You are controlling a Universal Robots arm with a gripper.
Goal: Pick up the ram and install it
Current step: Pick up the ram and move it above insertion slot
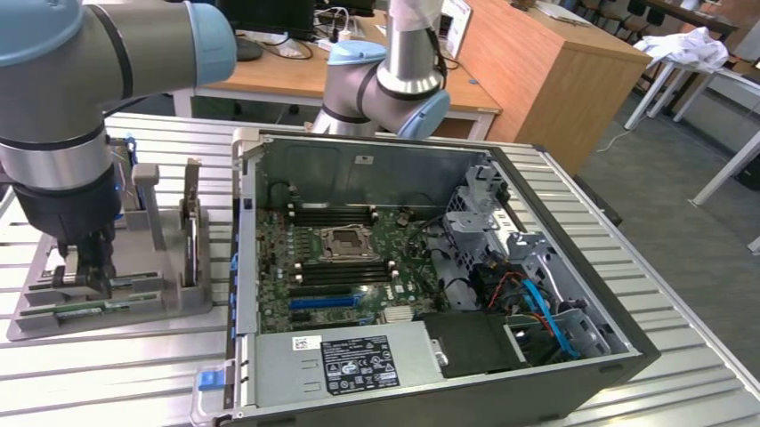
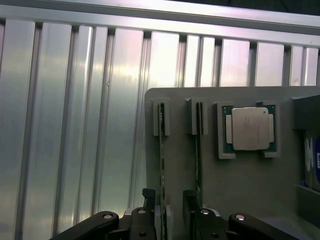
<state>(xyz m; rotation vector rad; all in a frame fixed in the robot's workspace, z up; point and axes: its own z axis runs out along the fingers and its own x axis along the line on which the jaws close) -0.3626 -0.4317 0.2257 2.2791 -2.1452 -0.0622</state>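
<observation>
The gripper (image 2: 169,202) is held spread wide, grasping nothing, over the grey holder (image 2: 240,190) on the counter (image 2: 75,125). The ram (image 2: 161,150) is stood on edge between the jaws. The 2nd stick (image 2: 199,150), just beside 1 jaw, could be struck.

We look down on the gripper (image 1: 84,271) from afar and straight down from just behind it, sharing the grey tray (image 1: 166,302).

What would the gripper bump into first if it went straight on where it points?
Most likely the ram standing on edge in the gray holder: the open gripper points down at it, one finger either side. How close it is, I cannot tell.
</observation>
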